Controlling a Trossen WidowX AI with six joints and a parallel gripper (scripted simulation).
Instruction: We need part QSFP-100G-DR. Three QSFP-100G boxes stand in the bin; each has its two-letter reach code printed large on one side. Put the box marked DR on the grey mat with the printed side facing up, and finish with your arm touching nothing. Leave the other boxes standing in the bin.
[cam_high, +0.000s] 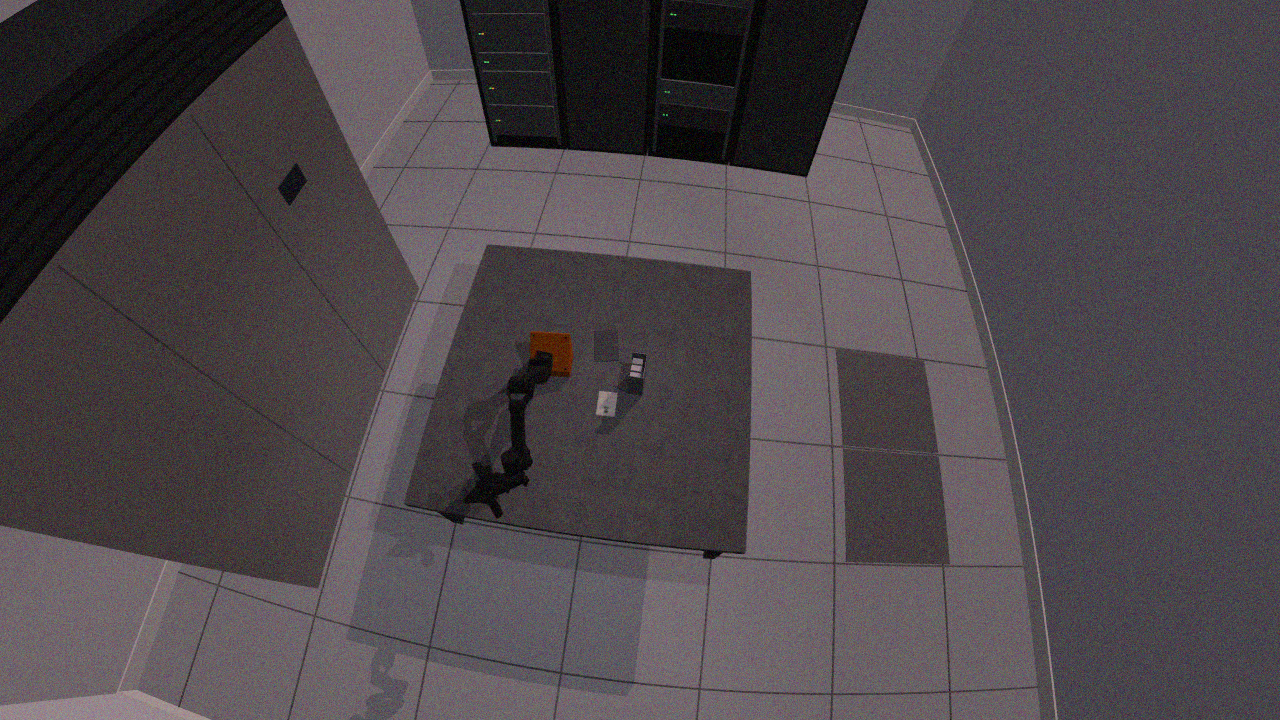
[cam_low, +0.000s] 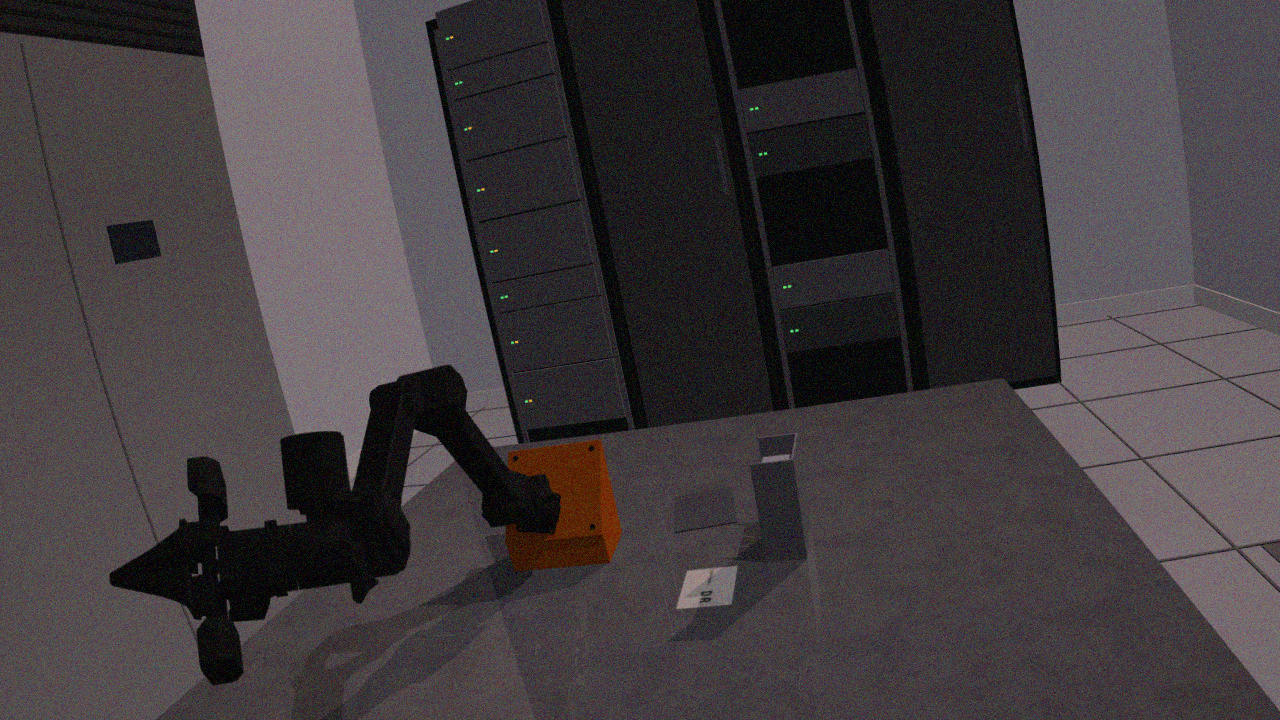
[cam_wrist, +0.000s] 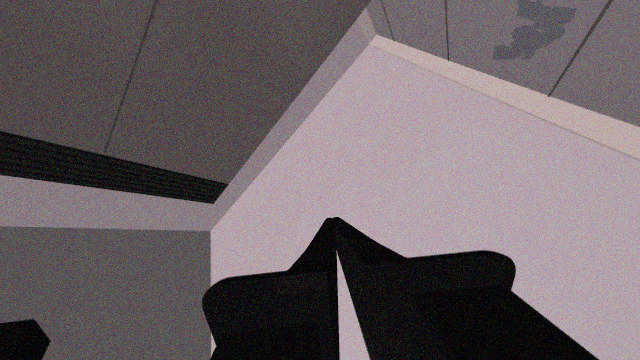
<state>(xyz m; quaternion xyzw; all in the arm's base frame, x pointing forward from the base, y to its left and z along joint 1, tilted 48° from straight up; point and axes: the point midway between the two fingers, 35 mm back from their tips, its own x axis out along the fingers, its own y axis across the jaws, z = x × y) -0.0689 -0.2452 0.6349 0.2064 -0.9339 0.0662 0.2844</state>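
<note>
Black fingers (cam_high: 467, 497) (cam_low: 114, 577): narrow, their tips together with nothing between them.
Black six-joint arm (cam_high: 518, 425) (cam_low: 376, 461): folded out past the blocky orange box (cam_high: 562, 362) (cam_low: 581, 479), with the fingers aimed away from bin and mat.
Tall dark grey open-topped bin (cam_high: 634, 386) (cam_low: 778, 510): upright on the grey table (cam_high: 680, 465) (cam_low: 895, 582), just beside the mat. White box tops (cam_high: 636, 368) (cam_low: 776, 458) show inside, apparently three.
Flat grey mat (cam_high: 605, 345) (cam_low: 704, 510): no box on it.
White piece printed DR (cam_high: 606, 401) (cam_low: 707, 586): face up on the table, apart from both bin and mat. I cannot tell whether it is a reference card or the box itself.
DR box: probably among those in the bin, if that piece is only a card; no codes are readable there.
Step in hand: likely getting the arm round to the bin; placement remains undone.
Approach: swing high over the bin walls, point down, and open before descending. Confirm the code first, then straddle one box only.
Lift and lay: draw straight up past the rim, turn the print upward, lower flat, release and back off.
Risk: close-packed neighbours could be dragged or tipped, and the print could end face down.
</note>
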